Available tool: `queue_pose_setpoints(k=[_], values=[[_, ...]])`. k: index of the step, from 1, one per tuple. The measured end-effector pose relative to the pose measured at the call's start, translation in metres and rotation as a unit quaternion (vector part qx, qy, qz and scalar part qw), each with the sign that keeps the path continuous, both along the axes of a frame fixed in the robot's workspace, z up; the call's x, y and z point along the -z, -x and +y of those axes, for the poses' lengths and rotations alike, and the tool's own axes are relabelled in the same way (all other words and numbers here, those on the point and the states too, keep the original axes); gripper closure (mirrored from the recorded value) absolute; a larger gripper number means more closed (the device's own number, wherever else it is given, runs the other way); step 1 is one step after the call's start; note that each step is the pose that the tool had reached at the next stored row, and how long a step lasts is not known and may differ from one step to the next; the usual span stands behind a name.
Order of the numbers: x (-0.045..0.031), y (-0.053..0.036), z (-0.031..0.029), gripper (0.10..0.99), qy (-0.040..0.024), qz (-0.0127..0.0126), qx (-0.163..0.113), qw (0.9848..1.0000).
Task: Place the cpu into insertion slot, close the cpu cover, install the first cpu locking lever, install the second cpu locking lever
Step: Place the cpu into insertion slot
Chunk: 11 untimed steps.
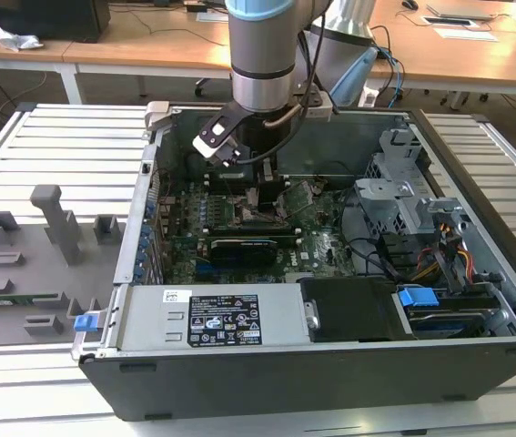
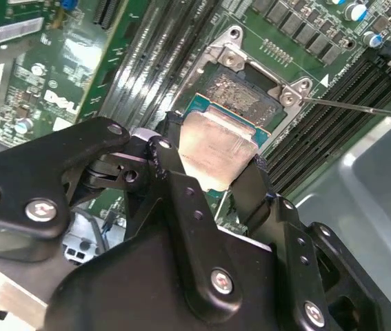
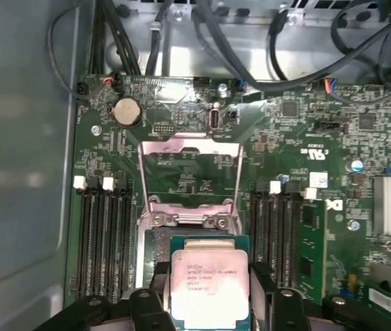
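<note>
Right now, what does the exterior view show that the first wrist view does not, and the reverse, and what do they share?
Exterior view adds the open computer case, the arm above it and a grey tray at the exterior view's left. First wrist view adds the cpu clamped between the jaws and the opened cpu cover. Shared: the green motherboard.

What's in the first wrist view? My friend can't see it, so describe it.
The gripper holds the cpu, a silvery square chip, over the insertion slot on a green motherboard. Beyond it the cpu cover stands open, and long black memory slots run on both sides.
</note>
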<state>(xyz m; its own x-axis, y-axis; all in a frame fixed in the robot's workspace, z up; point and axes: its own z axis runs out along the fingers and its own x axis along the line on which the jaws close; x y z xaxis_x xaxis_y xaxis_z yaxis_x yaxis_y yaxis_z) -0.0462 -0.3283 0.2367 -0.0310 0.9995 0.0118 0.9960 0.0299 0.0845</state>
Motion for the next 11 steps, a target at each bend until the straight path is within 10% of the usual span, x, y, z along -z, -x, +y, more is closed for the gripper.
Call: queue_pose_setpoints(k=[11], values=[[0.0235, 0.0022, 0.0092, 0.545, 0.0009, 0.0033, 0.0, 1.0]])
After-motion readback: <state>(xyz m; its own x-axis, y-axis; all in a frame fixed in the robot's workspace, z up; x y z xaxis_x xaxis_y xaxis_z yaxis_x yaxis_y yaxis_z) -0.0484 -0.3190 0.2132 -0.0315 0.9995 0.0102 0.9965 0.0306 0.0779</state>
